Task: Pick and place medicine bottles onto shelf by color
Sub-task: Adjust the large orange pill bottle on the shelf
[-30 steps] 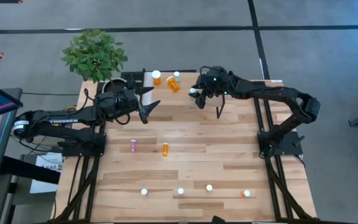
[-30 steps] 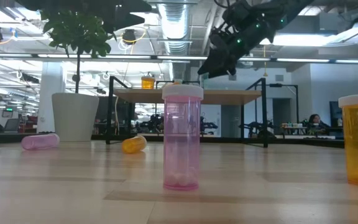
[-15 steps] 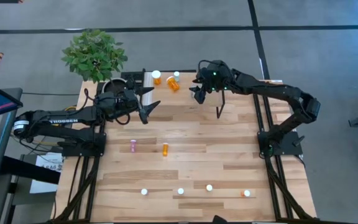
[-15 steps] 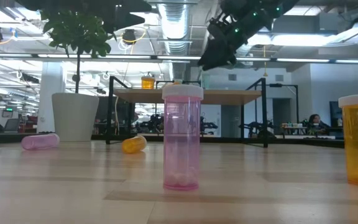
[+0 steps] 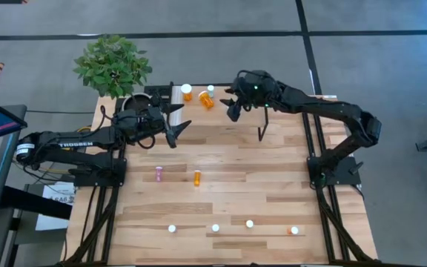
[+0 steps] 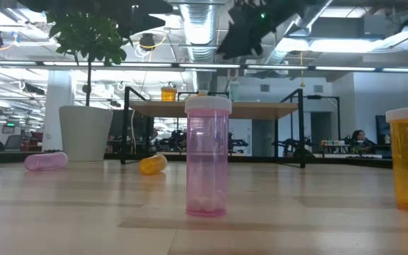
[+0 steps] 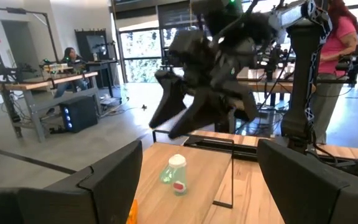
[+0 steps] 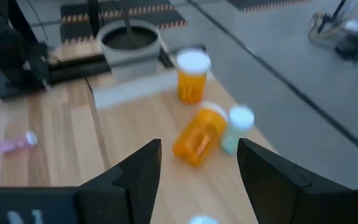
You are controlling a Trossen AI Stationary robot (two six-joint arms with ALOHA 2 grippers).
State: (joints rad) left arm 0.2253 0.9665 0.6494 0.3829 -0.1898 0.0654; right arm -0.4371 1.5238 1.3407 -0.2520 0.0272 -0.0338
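On the shelf point(image 5: 199, 104) at the far edge of the counter point(image 5: 228, 185) stand an upright orange bottle point(image 5: 187, 92) and a small pale-green bottle point(image 5: 210, 90), with a larger orange bottle point(image 5: 207, 100) lying on its side between them, probably needing righting so the colours sit in groups. The right claw point(image 5: 230, 106) hangs just beside that cluster, over the shelf, fingers spread and holding nothing. The left claw point(image 5: 175, 127) waits near the shelf's front edge, also open and empty. Well away from the shelf, a pink bottle point(image 5: 159, 173) and an orange one point(image 5: 196, 177) lie mid-counter. A potted plant point(image 5: 113, 67) crowds the shelf's left end.
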